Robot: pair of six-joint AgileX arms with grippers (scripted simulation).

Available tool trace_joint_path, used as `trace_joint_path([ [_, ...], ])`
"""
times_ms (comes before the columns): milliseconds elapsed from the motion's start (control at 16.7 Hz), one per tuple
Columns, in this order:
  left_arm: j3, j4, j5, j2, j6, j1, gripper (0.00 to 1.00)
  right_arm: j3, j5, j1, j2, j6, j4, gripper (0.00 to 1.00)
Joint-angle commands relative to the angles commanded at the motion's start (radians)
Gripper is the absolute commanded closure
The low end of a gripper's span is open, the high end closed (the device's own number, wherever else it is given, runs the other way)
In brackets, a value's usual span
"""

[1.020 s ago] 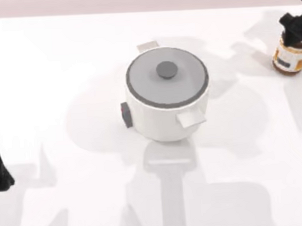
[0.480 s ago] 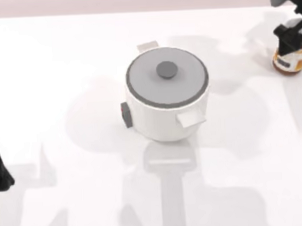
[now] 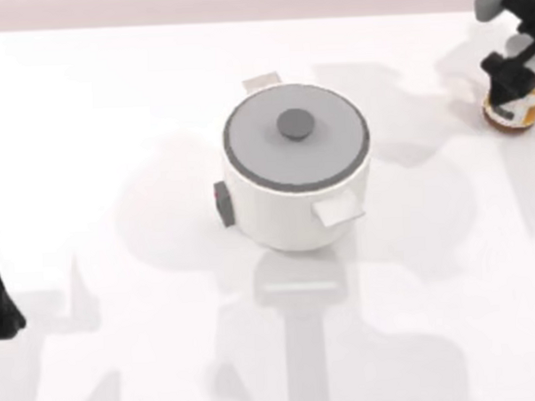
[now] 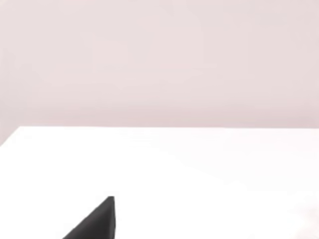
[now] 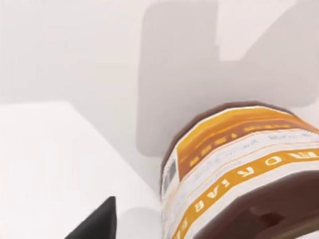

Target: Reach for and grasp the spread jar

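While the left arm sat parked at the worktop's (image 3: pixel 87 128) left edge, toward the near side, only a dark part of it showed in the top view, and its wrist view gave just one black fingertip of the left gripper (image 4: pixel 94 221) over bare white surface, so whether that gripper was released or clenched could not be told.

In the middle of the worktop stood a large white pot (image 3: pixel 295 177) with a grey lid (image 3: pixel 296 137) and a darker round knob at the lid's centre. A small dark panel sat on the pot's left side, one pale handle stuck out toward the far side and another toward the near right.

At the far right corner stood the spread jar (image 3: pixel 516 108), upright, well apart from the pot, with its orange-and-white label facing the near left. The right gripper (image 3: pixel 513 68) hung directly over the jar's top, its two dark fingers apart and the pale lid showing between them in the top view. In the right wrist view the jar (image 5: pixel 239 169) filled the frame close up, dark brown spread showing above and below the label, and a single black fingertip showed beside it without touching it. Whether the right gripper was released or grasping the jar could not be told.
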Motion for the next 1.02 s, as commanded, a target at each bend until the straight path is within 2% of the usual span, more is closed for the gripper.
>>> trace_joint_path([
  [720, 0.0, 0.0, 0.0, 0.0, 0.0, 0.0, 0.0, 0.0, 0.0, 0.0, 0.0, 0.0, 0.0, 0.98],
  [1020, 0.0, 0.0, 0.0, 0.0, 0.0, 0.0, 0.0, 0.0, 0.0, 0.0, 0.0, 0.0, 0.0, 1.0],
])
